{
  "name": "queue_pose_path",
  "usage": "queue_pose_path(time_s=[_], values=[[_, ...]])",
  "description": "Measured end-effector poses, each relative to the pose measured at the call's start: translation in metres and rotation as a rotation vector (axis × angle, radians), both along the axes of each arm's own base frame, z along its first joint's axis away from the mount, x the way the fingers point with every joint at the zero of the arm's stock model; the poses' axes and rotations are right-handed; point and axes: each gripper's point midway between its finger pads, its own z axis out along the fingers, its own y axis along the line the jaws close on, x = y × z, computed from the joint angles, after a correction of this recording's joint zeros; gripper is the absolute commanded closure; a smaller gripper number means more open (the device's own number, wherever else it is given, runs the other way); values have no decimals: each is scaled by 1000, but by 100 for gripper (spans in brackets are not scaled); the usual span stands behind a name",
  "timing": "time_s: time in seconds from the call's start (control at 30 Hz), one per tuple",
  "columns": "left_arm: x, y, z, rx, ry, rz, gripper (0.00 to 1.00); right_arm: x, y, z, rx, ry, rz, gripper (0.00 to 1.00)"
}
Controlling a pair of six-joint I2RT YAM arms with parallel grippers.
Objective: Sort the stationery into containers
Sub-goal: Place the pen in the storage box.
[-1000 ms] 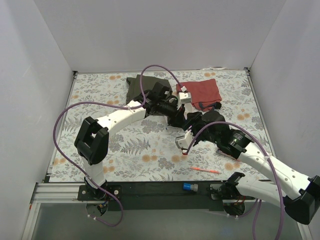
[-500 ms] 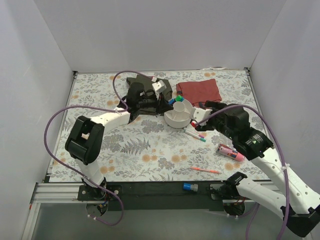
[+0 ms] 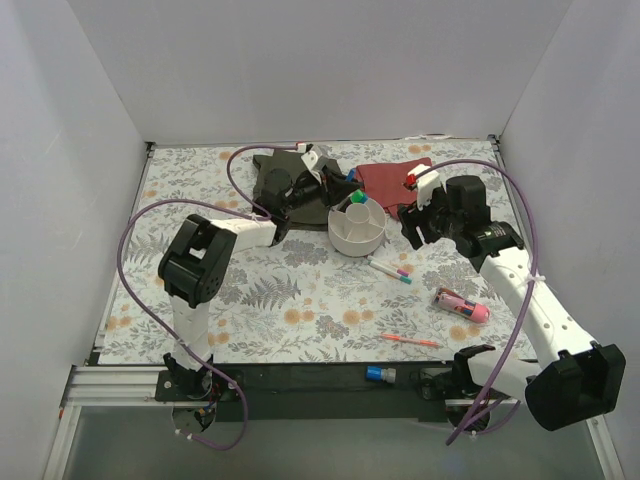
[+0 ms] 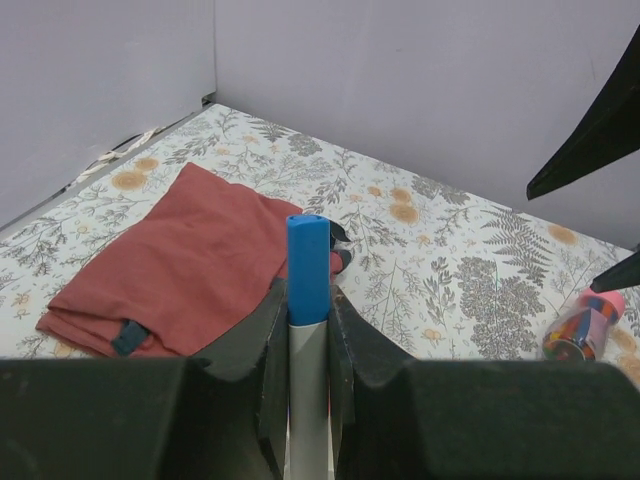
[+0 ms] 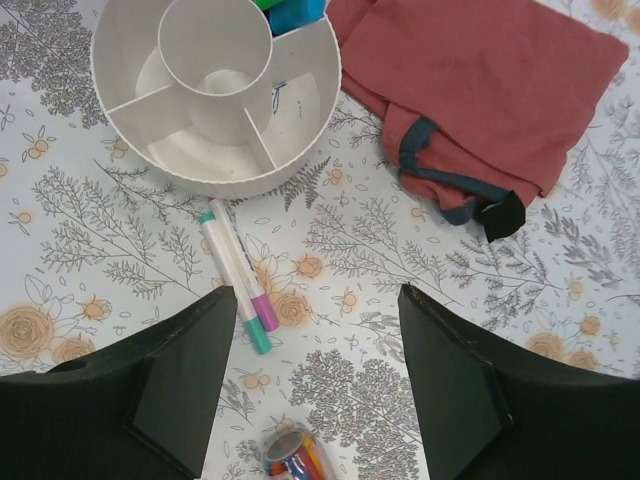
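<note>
My left gripper (image 3: 338, 187) hovers at the far rim of the white divided bowl (image 3: 342, 238), shut on a blue-capped marker (image 4: 308, 262) that stands upright between its fingers. A green cap (image 3: 357, 197) sticks up from the bowl's far compartment. My right gripper (image 3: 415, 222) is open and empty, above the table right of the bowl (image 5: 240, 185). Two thin white pens (image 5: 235, 275) lie just in front of the bowl. The fat pink tube (image 3: 461, 305) lies further front right. A thin pink-orange pen (image 3: 410, 341) lies near the front edge.
A folded red cloth (image 3: 395, 180) lies behind the right gripper, and also shows in the right wrist view (image 5: 480, 90). A folded olive cloth (image 3: 285, 172) lies under the left arm. A short, fat blue-and-grey cylinder (image 3: 378, 375) rests on the black base rail. White walls enclose the table.
The right arm has drawn back from over the table's middle to the right of the bowl, uncovering the bowl, the pens and the tube. The left gripper moved well back with the marker.
</note>
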Motion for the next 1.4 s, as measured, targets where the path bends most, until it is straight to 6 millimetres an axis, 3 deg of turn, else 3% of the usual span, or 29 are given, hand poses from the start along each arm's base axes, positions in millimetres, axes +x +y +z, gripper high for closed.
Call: queue_pose_path(time_s=[0.17,0.5,0.8,1.17,1.4], values=[[6,-1,-4,-31,7,17,100,5,-2,-11,29,55,-20,26],[7,-12,-28,-54,49,11,100,16,-13,-15,36,68,-34,27],[4,-18,-33,-58,58,9,81,20,-18,-18,35,71,-31,27],[-8,-7,-64,-6,114,30,72,26,-17,-17,42,54,-17,27],[-3,-1,-52,1,87,73,53,26,-17,-17,42,49,-6,27]])
